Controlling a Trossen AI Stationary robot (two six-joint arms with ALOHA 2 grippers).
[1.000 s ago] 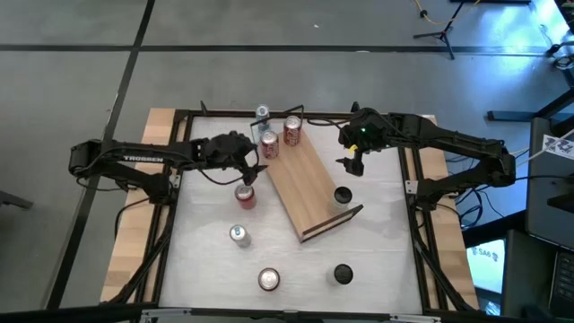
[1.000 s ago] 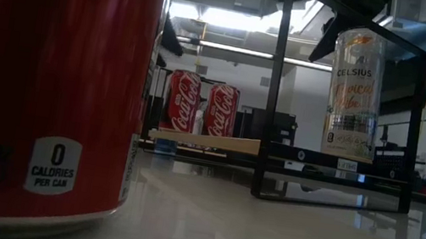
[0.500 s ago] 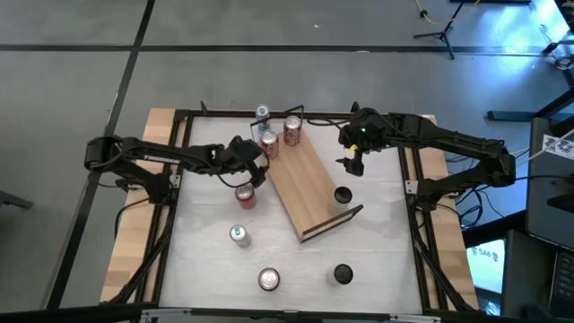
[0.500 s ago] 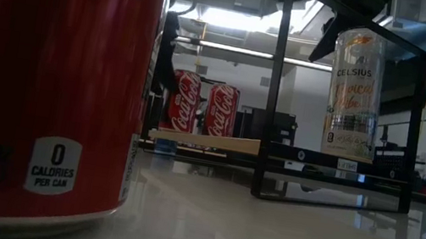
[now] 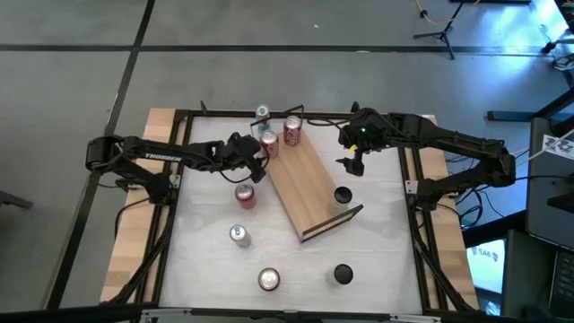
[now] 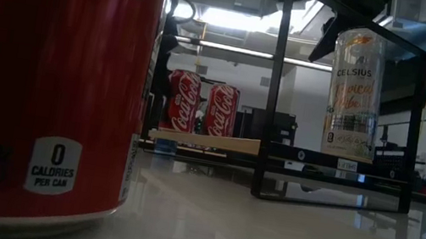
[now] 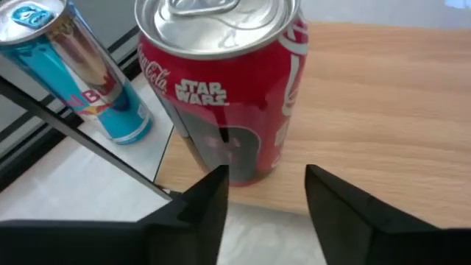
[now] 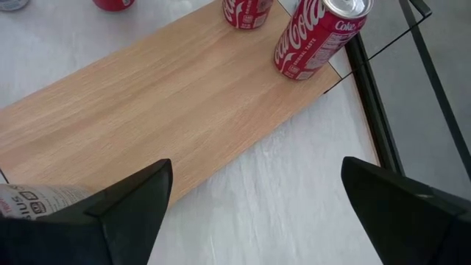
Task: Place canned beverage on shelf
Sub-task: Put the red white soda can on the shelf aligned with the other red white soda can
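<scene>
A red Coca-Cola can [image 7: 221,96] stands upright on the far left corner of the light-wood shelf [image 5: 309,188]. A second red can [image 5: 292,132] stands beside it. My left gripper [image 7: 266,199] is low in front of the first can. Its fingers stand a can's half-width apart, with nothing between them and clear of the can. Another red can [image 5: 244,194] stands on the white table just nearside of that gripper. My right gripper [image 5: 350,166] hangs wide open above the table, to the right of the shelf.
A blue can [image 7: 96,81] stands on the table beyond the shelf's black rail. A tall Celsius can [image 6: 352,94] is by the shelf's near end. More cans [image 5: 239,235] [image 5: 269,280] [image 5: 342,274] stand toward the table's near edge. One red can [image 6: 48,76] fills the low view's left.
My left gripper has reached toward the table's right edge and sunk. It has come up to the red can at the shelf's far left corner. The cans and my right arm have kept still.
</scene>
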